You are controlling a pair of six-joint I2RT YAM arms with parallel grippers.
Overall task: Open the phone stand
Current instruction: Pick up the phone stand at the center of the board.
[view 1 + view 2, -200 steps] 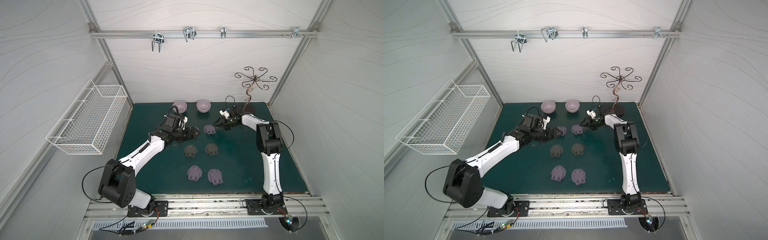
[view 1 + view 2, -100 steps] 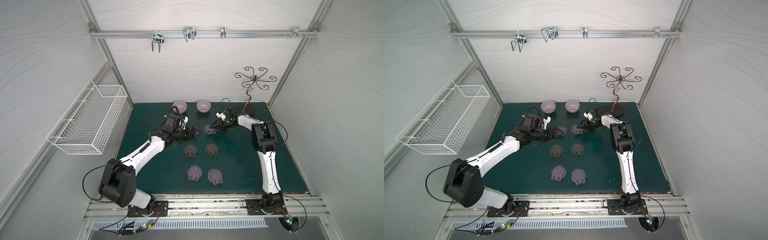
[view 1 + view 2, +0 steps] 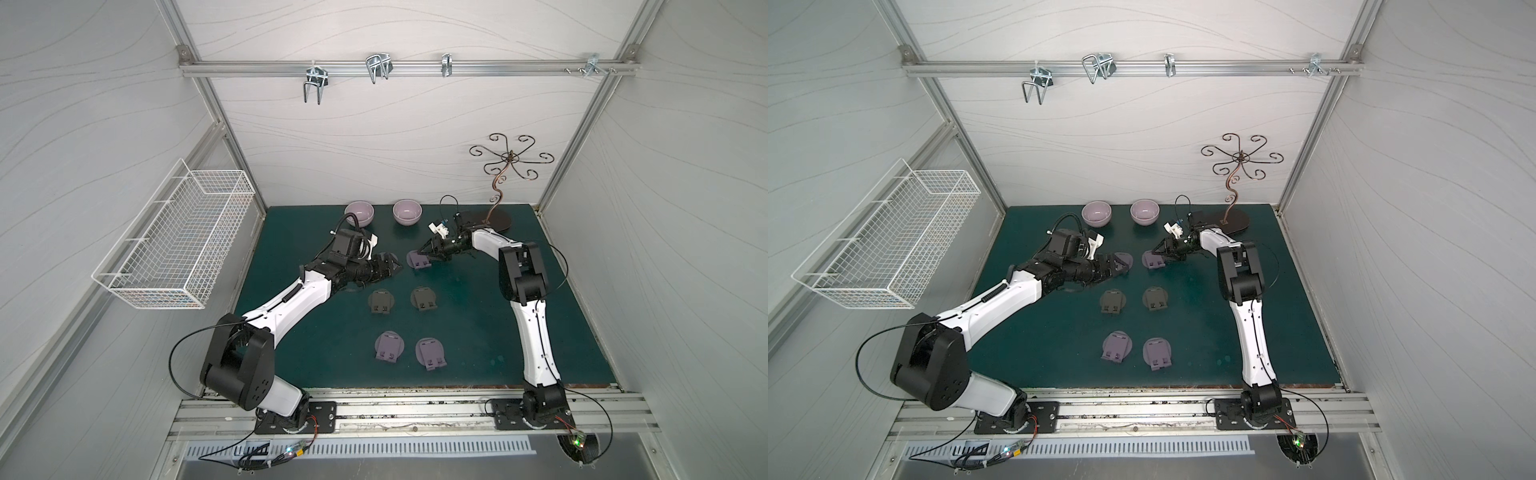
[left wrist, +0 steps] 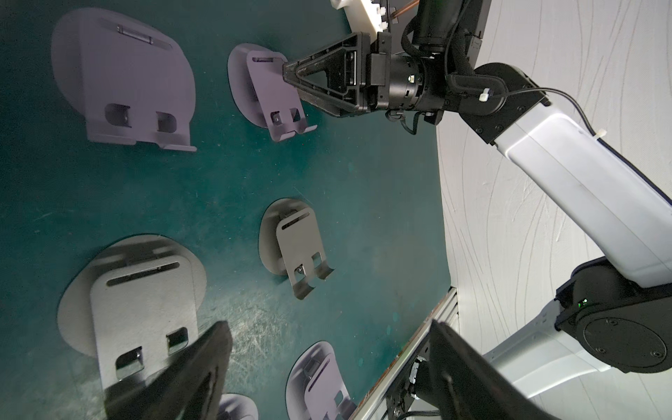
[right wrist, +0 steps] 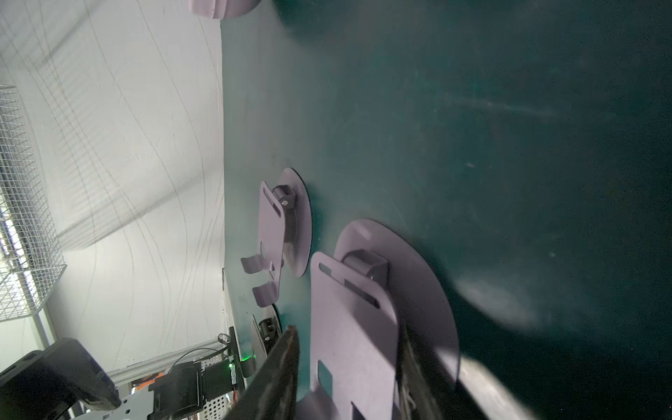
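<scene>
Several phone stands lie in rows on the green mat [image 3: 478,324]. The back right purple phone stand [image 3: 417,262] [image 3: 1153,261] [image 4: 271,87] [image 5: 349,327] has its plate a little off its round base. My right gripper [image 3: 419,254] [image 3: 1156,251] [image 4: 289,74] [image 5: 345,363] straddles that plate, one finger between plate and base, the other in front. A strip of mat shows between the front finger and the plate. My left gripper [image 3: 390,268] [image 3: 1117,266] [image 4: 327,363] hangs wide open and holds nothing. It partly covers the back left purple stand [image 3: 1126,259].
Two dark grey stands [image 3: 381,301] [image 3: 424,298] lie mid-mat and two purple ones [image 3: 390,345] [image 3: 431,352] nearer the front. Two purple bowls [image 3: 360,213] [image 3: 407,212] and a metal jewellery tree [image 3: 494,219] stand at the back. A wire basket [image 3: 178,241] hangs on the left wall.
My right gripper has moved left onto the back right purple stand and its jaws have narrowed about the plate. The left arm has stayed put.
</scene>
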